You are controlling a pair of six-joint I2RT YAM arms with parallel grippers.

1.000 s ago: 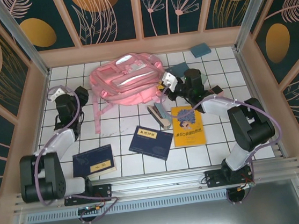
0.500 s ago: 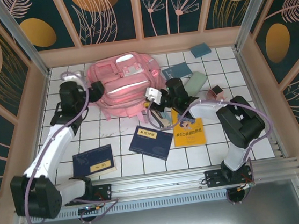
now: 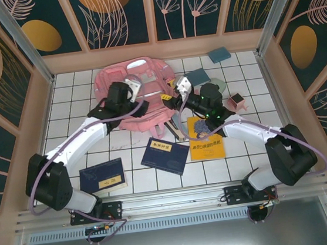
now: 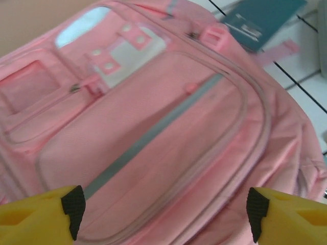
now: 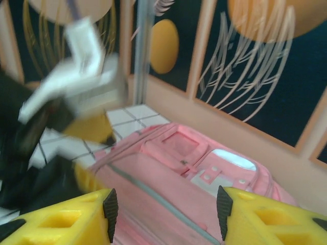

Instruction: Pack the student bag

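Both grippers hover at the large pink fabric student bag [image 3: 149, 71], which lies flat on the white tiled table [image 3: 77, 91] near the back wall, its front pockets facing up. In the overhead view the left gripper [image 3: 131, 83] sits over the middle of the bag, its arm reaching in from the near left. The right gripper [image 3: 172, 96] is at the bag's right edge. From the left wrist camera, the left gripper [image 4: 163, 214] has its yellow fingers [image 4: 41, 217] spread wide with nothing held between them. Below them lies the bag [image 4: 168, 132], showing its pale grey stripe, a zip seam and white patches near the top. The right gripper [image 5: 166, 217] also stands parted and empty, looking across the bag [image 5: 173, 168] towards the blurred left arm [image 5: 66, 102]. A teal book [image 3: 195, 76] lies just beside the bag's right side, and another teal book [image 3: 219, 54] lies well apart at the back right. A yellow book [image 3: 205, 137] and two navy books [image 3: 165, 155] [image 3: 102, 177] lie on the tiles in front of the bag.
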